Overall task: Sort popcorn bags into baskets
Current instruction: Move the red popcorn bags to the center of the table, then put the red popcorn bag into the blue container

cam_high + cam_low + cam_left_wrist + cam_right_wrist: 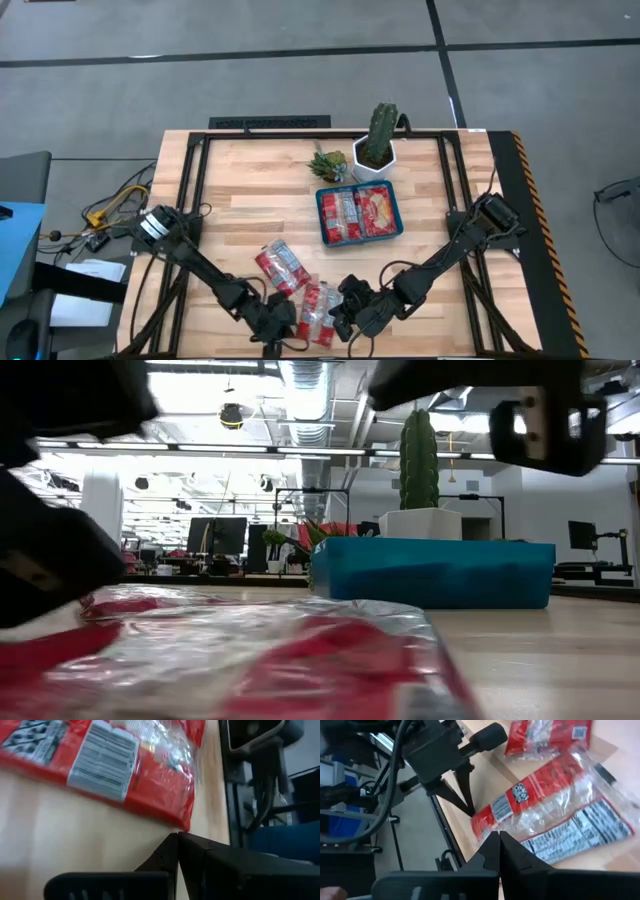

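Two red popcorn bags lie flat on the wood near the table's near edge. The teal tray (397, 208) holds more red packets (358, 213). My left gripper (283, 322) is shut, its tips beside a bag's end (186, 822). My right gripper (340, 312) is shut too, with its tips over the edge of the nearer bag (535, 790). The low view has a bag (250, 660) in the foreground and the tray (435, 572) behind it. My left gripper points its shut fingertips (176, 840) at the corner of a bag's end (186, 822), which lies flat on the table; whether they touch it I cannot tell. My right gripper's shut fingertips (492, 840) stand at the edge of the nearer bag, slanting down from the right. Whether they touch it I cannot tell.
A white hexagonal pot with a cactus (377, 148) stands just beyond the tray, and a small spiky plant (328, 163) sits to its left. The table's near edge (451, 845) runs close beside both grippers. Bare wood (230, 200) lies left of the tray.
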Robot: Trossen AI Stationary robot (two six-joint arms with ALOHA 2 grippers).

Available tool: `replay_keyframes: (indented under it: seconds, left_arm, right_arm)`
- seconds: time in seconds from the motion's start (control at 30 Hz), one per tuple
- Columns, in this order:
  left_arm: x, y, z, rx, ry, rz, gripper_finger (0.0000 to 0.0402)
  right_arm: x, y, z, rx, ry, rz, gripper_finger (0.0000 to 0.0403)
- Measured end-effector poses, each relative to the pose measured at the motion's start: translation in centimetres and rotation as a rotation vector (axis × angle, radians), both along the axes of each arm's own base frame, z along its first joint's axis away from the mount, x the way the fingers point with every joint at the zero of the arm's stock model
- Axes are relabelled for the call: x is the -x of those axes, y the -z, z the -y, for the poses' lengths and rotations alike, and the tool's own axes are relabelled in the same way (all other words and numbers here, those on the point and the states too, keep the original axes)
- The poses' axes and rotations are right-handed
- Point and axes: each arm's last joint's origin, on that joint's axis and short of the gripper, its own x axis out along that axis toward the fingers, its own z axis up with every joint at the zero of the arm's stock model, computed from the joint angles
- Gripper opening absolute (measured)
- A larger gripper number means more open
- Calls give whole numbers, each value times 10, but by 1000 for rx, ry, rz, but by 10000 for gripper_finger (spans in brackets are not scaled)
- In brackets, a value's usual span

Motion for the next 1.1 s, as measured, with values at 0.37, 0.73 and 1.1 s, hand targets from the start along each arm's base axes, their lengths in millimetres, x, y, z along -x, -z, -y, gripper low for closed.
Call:
replay_keyframes:
  seconds: [0.37, 0.73, 1.1]
  left_arm:
    - [-76, -18, -22, 9, -12, 87, 0]
    - [-75, -69, -41, -47, 28, 3, 0]
    - [-55, -63, -46, -81, -94, 199, 0]
  right_arm:
    - [37, 5, -3, -36, 209, -222, 28]
    - [40, 9, 4, -46, 272, -300, 179]
    - [35, 30, 25, -47, 316, -337, 281]
